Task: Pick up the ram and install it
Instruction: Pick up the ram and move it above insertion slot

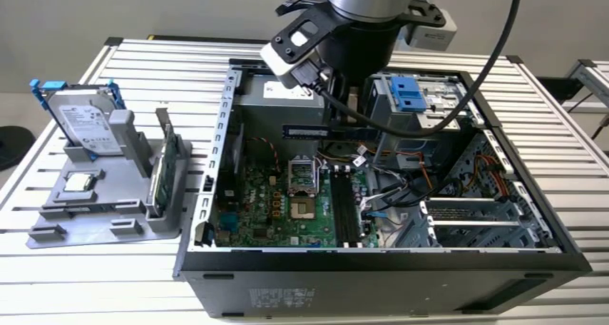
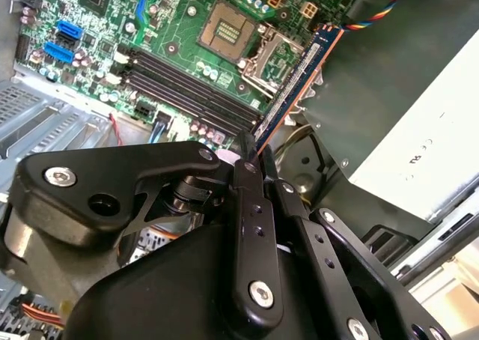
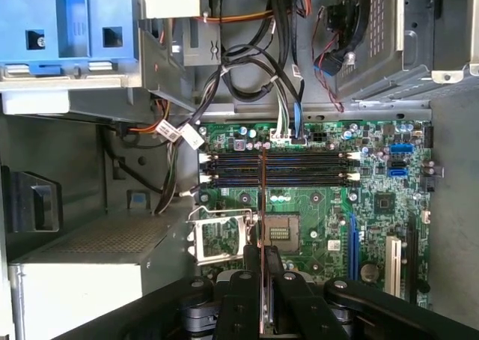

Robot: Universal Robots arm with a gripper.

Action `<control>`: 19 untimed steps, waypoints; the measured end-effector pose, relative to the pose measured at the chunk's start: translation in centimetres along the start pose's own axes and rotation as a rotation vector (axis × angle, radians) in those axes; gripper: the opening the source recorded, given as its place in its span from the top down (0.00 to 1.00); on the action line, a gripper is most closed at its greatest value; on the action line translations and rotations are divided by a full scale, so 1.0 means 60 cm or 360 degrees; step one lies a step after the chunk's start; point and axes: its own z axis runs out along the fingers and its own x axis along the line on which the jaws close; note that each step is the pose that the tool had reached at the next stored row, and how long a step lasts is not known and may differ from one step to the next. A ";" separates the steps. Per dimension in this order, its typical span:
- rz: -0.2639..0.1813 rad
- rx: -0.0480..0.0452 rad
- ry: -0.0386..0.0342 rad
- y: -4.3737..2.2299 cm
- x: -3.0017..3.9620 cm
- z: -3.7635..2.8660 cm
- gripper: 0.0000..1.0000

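My gripper (image 1: 344, 118) hangs inside the open computer case (image 1: 205, 197), shut on the ram (image 1: 309, 132), a slim dark blue stick held level above the motherboard (image 1: 271, 211). In the second wrist view the ram (image 2: 298, 82) sticks out from between the black fingers (image 2: 247, 183) toward the CPU socket (image 2: 228, 33). In the first wrist view the ram (image 3: 263, 198) shows edge-on as a thin line, clamped in the gripper (image 3: 263, 261). It crosses above the black memory slots (image 3: 277, 169). Those slots (image 1: 344, 211) lie well below the stick, apart from it.
A grey holder (image 1: 105, 232) on the exterior view's left carries a silver hard drive (image 1: 85, 118) with blue rails, a green card (image 1: 167, 172) and a small chip (image 1: 76, 182). Cable bundles (image 1: 400, 175) and a blue drive cage (image 1: 409, 93) crowd the case beside the gripper.
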 end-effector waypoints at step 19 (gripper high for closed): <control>0.0000 0.0000 0.0000 0.000 0.000 0.008 1.00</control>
